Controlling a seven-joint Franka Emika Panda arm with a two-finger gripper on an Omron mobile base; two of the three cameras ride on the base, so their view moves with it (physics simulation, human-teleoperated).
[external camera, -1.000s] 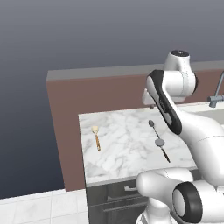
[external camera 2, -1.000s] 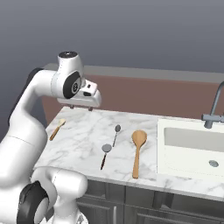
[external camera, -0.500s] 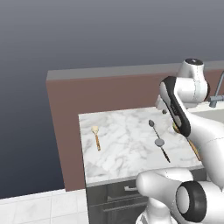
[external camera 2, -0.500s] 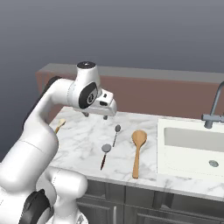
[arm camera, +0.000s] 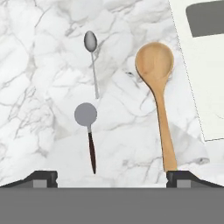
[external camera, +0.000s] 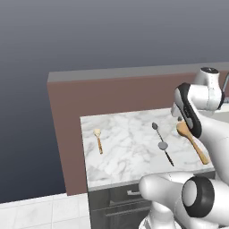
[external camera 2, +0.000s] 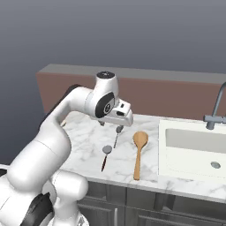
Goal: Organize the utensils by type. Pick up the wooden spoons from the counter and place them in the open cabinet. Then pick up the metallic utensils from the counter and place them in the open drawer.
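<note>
In the hand view, my gripper (arm camera: 113,177) hangs open above the white marble counter (arm camera: 39,78) with nothing between its fingertips (arm camera: 43,177). The large wooden spoon (arm camera: 159,100) lies ahead to the right, bowl away from me. To its left lie the two metallic utensils: a slim spoon (arm camera: 92,61) and a round-headed one with a dark handle (arm camera: 88,131). From the right base view, the gripper (external camera 2: 111,126) hovers over the slim spoon (external camera 2: 116,137), with the large wooden spoon (external camera 2: 138,152) just to the right. The small wooden spoon (external camera: 98,139) lies alone at the counter's left end.
A white sink (external camera 2: 194,148) with a grey faucet (external camera 2: 215,110) adjoins the counter on the right. A brown back wall (external camera: 112,94) rises behind the counter. Dark base cabinets (external camera: 120,201) stand below its front edge.
My arm has swung rightward along the counter, from the back left to above the metallic utensils and the large wooden spoon. The gripper has stayed open. The utensils have not moved.
</note>
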